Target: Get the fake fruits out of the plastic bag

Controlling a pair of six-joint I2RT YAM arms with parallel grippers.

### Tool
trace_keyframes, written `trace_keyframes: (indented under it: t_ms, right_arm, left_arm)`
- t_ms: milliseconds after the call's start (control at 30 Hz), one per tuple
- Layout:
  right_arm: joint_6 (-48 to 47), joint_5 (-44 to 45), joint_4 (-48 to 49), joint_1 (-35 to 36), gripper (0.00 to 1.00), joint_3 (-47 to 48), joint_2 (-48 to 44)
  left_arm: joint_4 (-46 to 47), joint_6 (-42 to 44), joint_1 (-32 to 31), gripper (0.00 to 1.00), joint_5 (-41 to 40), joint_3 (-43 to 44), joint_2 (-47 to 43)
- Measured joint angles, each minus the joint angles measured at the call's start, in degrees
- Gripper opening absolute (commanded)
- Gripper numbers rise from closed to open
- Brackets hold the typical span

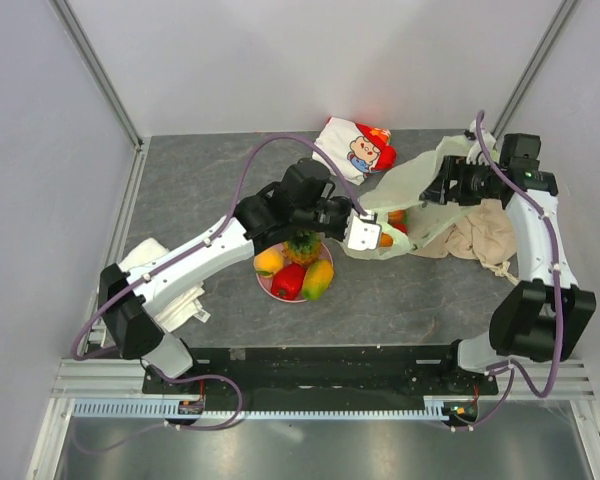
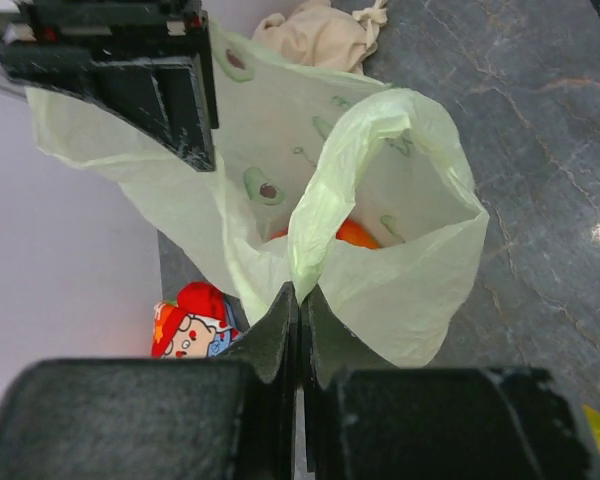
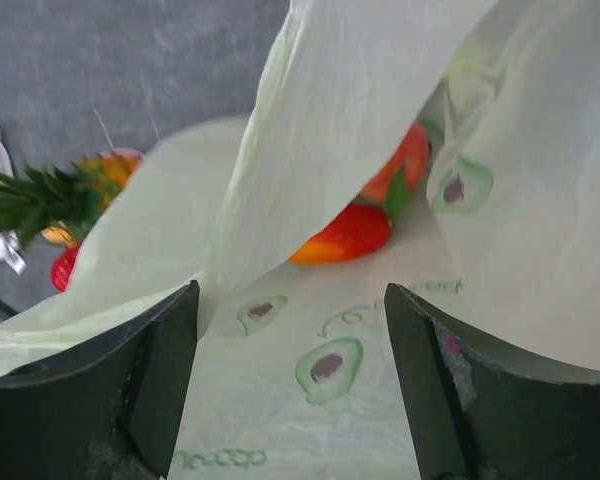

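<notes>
L gripper (image 2: 300, 295) was clamped on bag (image 2: 410, 260) rim, keeping mouth up. R gripper (image 3: 290, 300) jaws stood apart over bag's far side. Some fruits (image 3: 352, 235) lay inside, rest on plate (image 1: 300, 299). Risks: R pinches film w/ fruit, or thin rim slips from L & mouth collapses.

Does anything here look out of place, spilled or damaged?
Nothing is spilled or damaged. Only the plastic bag lies askew, its rim pinched up by the left pincer, with an orange-red fruit inside.
</notes>
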Motion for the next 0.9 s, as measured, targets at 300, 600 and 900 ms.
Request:
trace_keyframes:
  t_ms: [300, 600, 900]
  right_arm:
    - [-17.18, -4.35, -9.27, 0.57, 0.82, -2.93, 0.04]
    - [-32.89, -10.49, -20.55, 1.29, 0.82, -2.56, -3.06]
    - [-43.91, -11.43, -27.12, 6.78, 0.51, -2.54, -10.27]
  left_arm:
    - [-5.53, -0.5, -0.22, 0.02, -0.81, -0.09, -2.45]
    - [-10.23, -2.14, -0.17, 0.02, -3.78, -1.7, -5.84]
    - [-11.37, -2.16, -0.17, 0.02, -5.03, -2.56, -6.14]
